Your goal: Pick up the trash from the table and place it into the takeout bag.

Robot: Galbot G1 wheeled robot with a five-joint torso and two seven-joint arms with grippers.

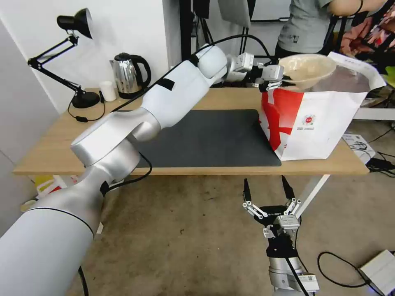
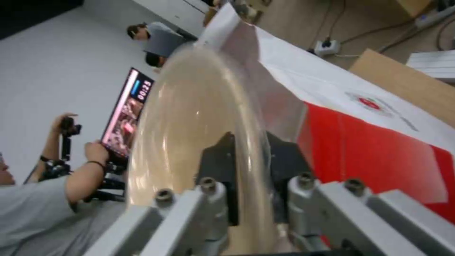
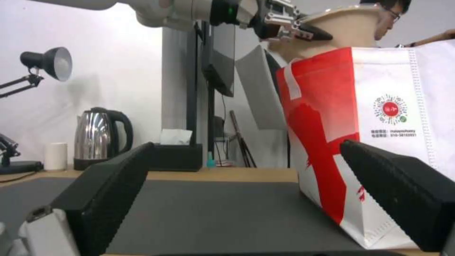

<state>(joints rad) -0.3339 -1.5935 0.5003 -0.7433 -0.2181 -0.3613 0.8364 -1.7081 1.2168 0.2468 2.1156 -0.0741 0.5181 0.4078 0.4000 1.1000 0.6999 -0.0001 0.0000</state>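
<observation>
Clamped by the left gripper [image 1: 275, 84] on the near rim: a beige pulp bowl [image 1: 306, 70], pinched edgewise between the two black pads [image 2: 223, 156], wall of the bowl running out sideways from the grip. Held tilted above the open mouth of the takeout bag [image 1: 317, 123], roughly at two o'clock from the gripper, most of the bowl over the foil lining and only the pinched edge hanging back past the bag's red side panel.

Best done, by the look of it, with a little more reach toward three o'clock so the whole bowl sat inside the rim line, then a lowering into the mouth before any release. Dropped from this height and tilt, likely to catch the floppy white top edge and tip out. Worth watching too: the bag's soft wall, easily pushed over by the gripper body.

Parked low at six o'clock, below the front edge of the tabletop [image 1: 53, 152]: the right gripper [image 1: 267, 187], jaws spread wide and empty. Dark mat [image 1: 214, 135] bare of trash between arm and bag.
</observation>
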